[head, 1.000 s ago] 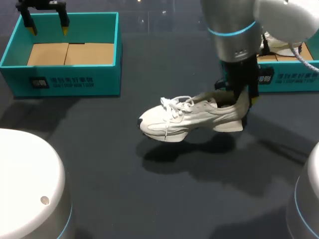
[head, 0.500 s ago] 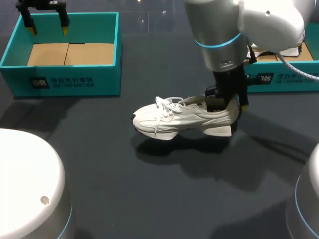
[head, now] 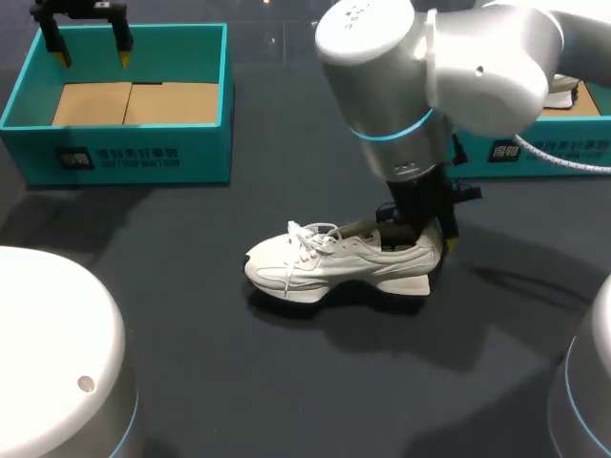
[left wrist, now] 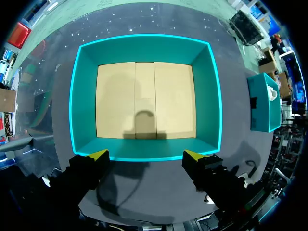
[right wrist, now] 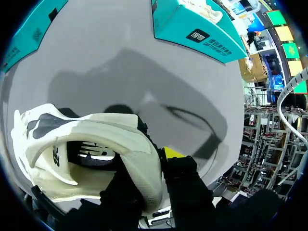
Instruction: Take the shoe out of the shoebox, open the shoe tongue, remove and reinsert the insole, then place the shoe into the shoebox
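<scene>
shoe out of its box, set-down on the bench [head: 191,334] in hand

my left claw [head: 93,57] hangs with fingers apart over the left shoebox [head: 134,153]. the shoe [head: 334,267] sits mid-bench, toe leftward, sole at or just above the surface. my right claw [head: 430,234] is clamped on its heel collar, one finger inside. next, i judge: release the heel, then spread the tongue.
</scene>
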`<state>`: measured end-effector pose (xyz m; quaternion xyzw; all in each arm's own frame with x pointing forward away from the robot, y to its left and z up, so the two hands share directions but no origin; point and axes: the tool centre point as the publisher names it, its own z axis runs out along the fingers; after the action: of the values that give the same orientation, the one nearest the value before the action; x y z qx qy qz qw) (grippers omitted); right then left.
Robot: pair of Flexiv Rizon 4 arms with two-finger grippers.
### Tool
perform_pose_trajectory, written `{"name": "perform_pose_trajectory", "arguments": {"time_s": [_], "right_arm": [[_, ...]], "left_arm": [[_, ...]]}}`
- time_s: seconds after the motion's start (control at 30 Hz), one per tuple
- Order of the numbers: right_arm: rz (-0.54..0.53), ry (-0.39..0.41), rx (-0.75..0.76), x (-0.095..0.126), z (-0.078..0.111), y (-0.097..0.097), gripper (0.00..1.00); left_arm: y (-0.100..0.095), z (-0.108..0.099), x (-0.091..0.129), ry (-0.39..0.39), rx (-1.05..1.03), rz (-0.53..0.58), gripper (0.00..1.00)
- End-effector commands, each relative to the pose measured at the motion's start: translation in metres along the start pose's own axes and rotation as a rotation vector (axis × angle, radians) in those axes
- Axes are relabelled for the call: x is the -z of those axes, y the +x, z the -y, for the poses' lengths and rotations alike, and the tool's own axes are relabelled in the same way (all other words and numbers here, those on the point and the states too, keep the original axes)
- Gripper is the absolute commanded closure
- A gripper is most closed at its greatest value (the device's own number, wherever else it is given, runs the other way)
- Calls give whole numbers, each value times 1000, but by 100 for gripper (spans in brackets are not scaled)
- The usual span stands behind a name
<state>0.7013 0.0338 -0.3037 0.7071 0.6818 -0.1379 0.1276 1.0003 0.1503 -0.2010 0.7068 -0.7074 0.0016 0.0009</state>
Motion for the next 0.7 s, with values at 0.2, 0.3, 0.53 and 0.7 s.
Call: {"name": "perform_pose_trajectory", "arguments": {"time_s": [0.2,0.3,0.53,0.7], "right_arm": [[-2,29,-47,-27,1,17,100],[-15,23,-56,-32,2,20,100],[-27,17,-32,-40,1,26,100],[-33,5,-17,-43,3,31,100]], "left_arm": [[0,0,0,0,0,1,0],[0,0,0,0,0,1,0],[0,0,0,0,0,1,0],[0,0,0,0,0,1,0]]}}
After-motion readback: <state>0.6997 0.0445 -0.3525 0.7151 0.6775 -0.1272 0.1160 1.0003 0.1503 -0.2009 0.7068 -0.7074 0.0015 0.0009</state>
